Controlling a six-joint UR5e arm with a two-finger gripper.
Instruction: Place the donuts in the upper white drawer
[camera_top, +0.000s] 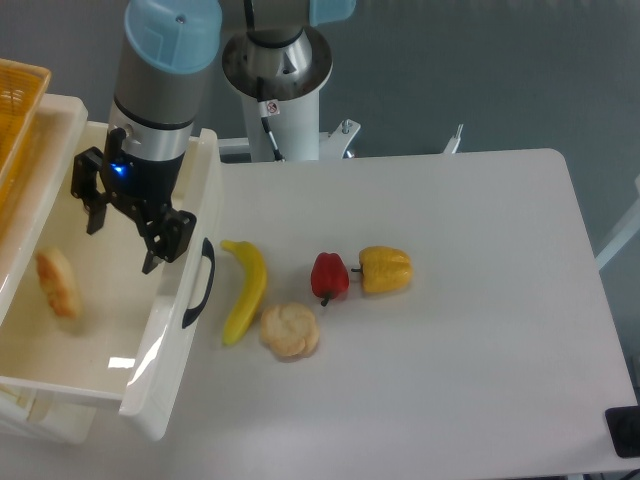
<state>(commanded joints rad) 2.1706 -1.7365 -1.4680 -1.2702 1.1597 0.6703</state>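
The upper white drawer (170, 330) is cut off by the left edge of the frame, and glare on the glossy plastic washes out part of its floor. Its curved black handle (200, 285) shows in full on the front wall. At the upper left corner only a sliver of an orange-yellow wicker basket (18, 100) is visible. The arm (160, 70) runs out of the top of the frame.

The tool (125, 235) hangs over the drawer's interior in the left of the frame, its two dark fingers (160, 245) spread apart with nothing between them and touching nothing that can be made out.

One donut (57, 283) lies inside the drawer near its left wall, seen partly edge-on so its hole is hard to tell. A round bread bun (290, 331) sits on the white tabletop (470, 330) at lower centre, its left side touching the lower end of a banana (246, 290). Just right of these lie a red pepper (330, 276) and a yellow pepper (386, 269), side by side and nearly touching.
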